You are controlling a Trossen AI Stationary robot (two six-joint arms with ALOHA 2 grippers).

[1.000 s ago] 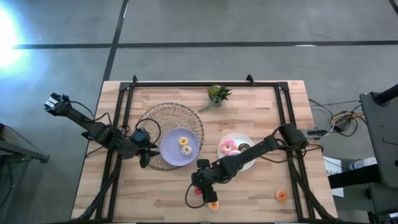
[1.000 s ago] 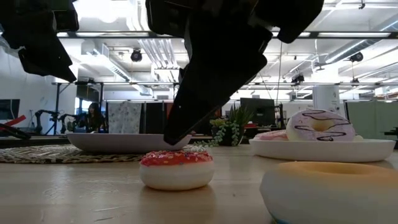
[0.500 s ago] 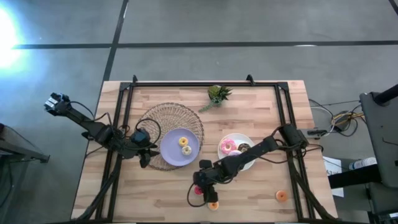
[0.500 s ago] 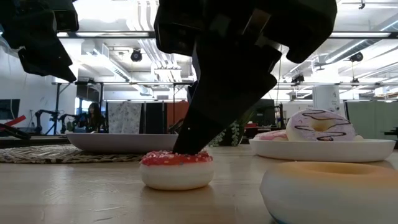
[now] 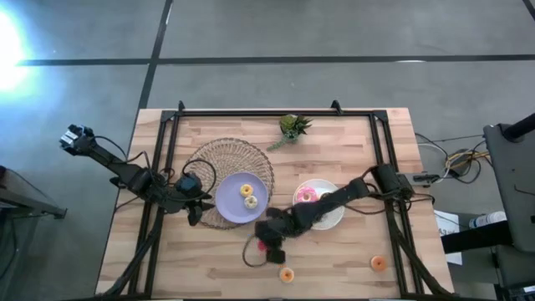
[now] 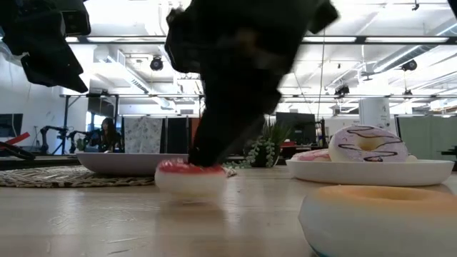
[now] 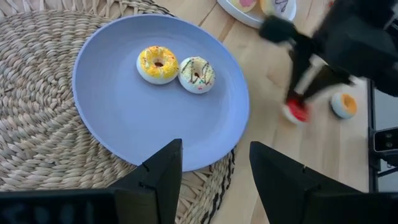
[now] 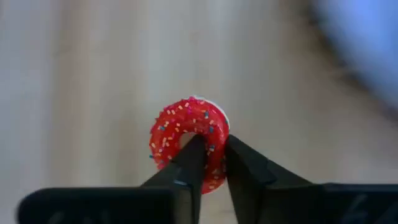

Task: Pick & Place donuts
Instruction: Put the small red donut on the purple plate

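Red with coloured sprinkles, a small donut (image 8: 189, 142) sits pinched in the right hand (image 8: 211, 163): one finger goes down through its hole, the other presses the outside of the ring, so the two are clamped on one side of it. In the high view the right hand (image 5: 266, 248) is over the wooden counter (image 5: 334, 272), just near of the lavender plate's (image 5: 230, 207) right edge and left of the white plate (image 5: 334, 221). In the low view the red donut (image 6: 191, 178) hangs right under the dark hand, at or barely above the counter surface; which, I cannot tell.

An orange donut (image 5: 287, 274) lies on the counter just near and right of that hand, apart from it. A second orange donut (image 5: 378, 264) lies well to the right, near the counter's near edge. The white plate holds a pink donut (image 5: 306, 196), partly covered by the right arm.

The left hand (image 7: 208, 165) waits at the left rim of the woven mat (image 5: 219, 155), fingers spread with nothing between them. On the lavender plate ahead of it lie a yellow donut (image 7: 158, 63) and a white-iced donut (image 7: 197, 73), touching side by side.
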